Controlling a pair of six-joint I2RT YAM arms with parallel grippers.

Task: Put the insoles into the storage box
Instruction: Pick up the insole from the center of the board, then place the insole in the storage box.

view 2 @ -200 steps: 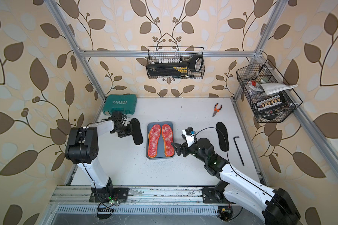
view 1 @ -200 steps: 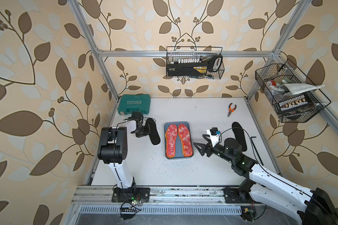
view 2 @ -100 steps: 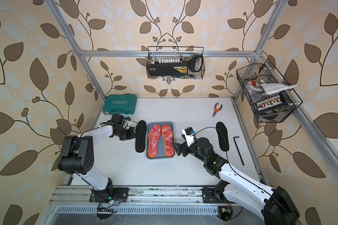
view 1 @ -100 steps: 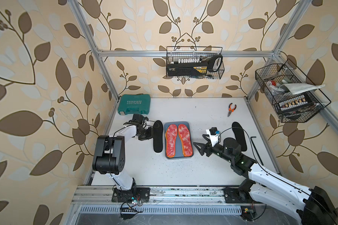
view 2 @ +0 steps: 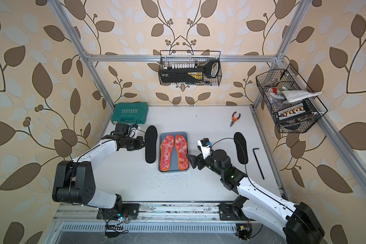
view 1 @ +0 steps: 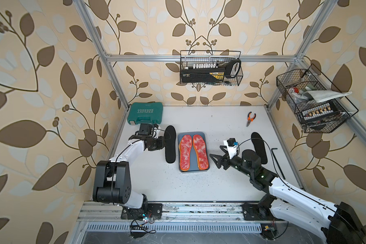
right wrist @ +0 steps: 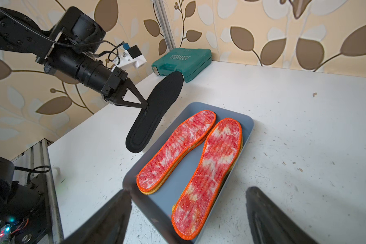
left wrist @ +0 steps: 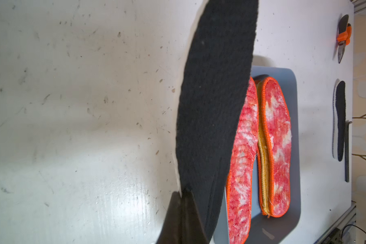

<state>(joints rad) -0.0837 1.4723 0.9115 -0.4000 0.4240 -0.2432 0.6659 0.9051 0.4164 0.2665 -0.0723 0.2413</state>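
Left claw (view 1: 164,141) clenched on the long edge of a black insole (view 1: 170,147), holding it tilted above the table (view 1: 199,186). Box (view 1: 193,170) sits just past its tips, with red insoles (view 1: 200,152) lying inside. Right claw (view 1: 215,151) is spread wide and empty, with the box just ahead of its tips. Second black insole (view 1: 259,147) lies flat behind it.

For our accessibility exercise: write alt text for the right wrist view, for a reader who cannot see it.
The left gripper holds a black insole, raised and tilted, beside a blue-grey box with red-white insoles inside. A green case sits behind.
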